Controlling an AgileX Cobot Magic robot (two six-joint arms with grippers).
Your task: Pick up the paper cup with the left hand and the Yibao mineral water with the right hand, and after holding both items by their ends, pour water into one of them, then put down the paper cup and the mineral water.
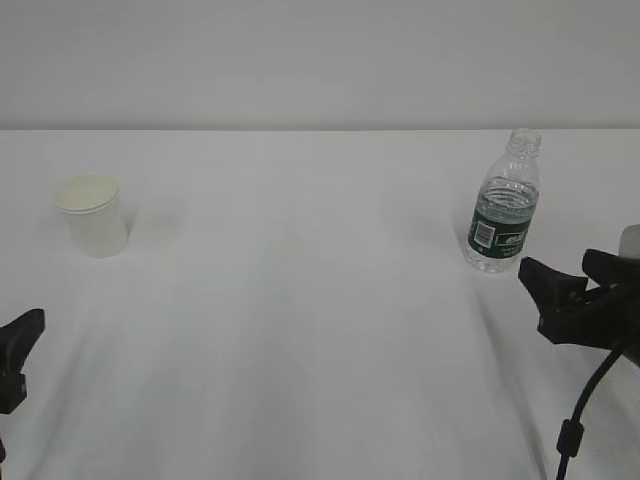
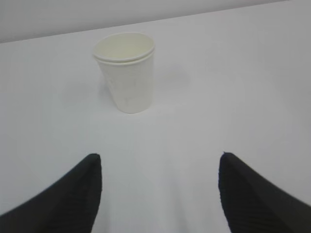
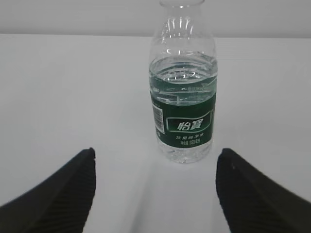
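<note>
Paper cup (image 2: 125, 72) upright at table's 10 o'clock, Yibao mineral water (image 3: 183, 94) uncapped at 2 o'clock. Left hand (image 2: 158, 194) and right hand (image 3: 155, 191) both spread wide, empty, short of targets. Risks: light cup tips if nudged; off-centre grip topples open bottle, spills.

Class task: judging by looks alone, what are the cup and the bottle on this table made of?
The paper cup: likely matte paper; cream-white, opaque, rolled rim. The Yibao mineral water: likely thin clear glossy plastic; ribbed see-through walls with highlights, water visible inside, and a dark green label, probably printed film.
</note>
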